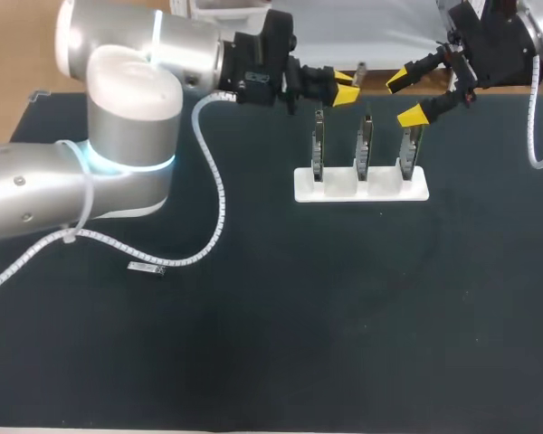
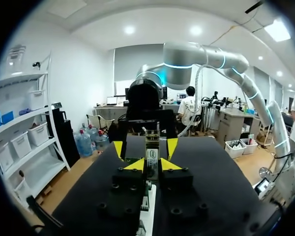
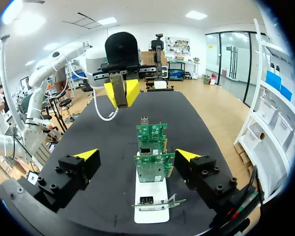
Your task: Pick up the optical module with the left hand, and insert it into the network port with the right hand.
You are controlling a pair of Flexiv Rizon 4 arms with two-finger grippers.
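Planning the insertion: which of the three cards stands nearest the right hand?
The rightmost card, directly by the right hand; the others stand farther left.

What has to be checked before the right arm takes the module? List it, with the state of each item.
1. Grip: left gripper shut on the optical module from two sides: ok.
2. Receiver: right gripper open: ok.
3. Handover position: module between the right gripper's fingers: not ok. The left gripper sits ahead of them, above the cards.
4. Target: three network cards upright in the white stand: ok.
5. Socket: network port on the nearest card free: cannot tell.
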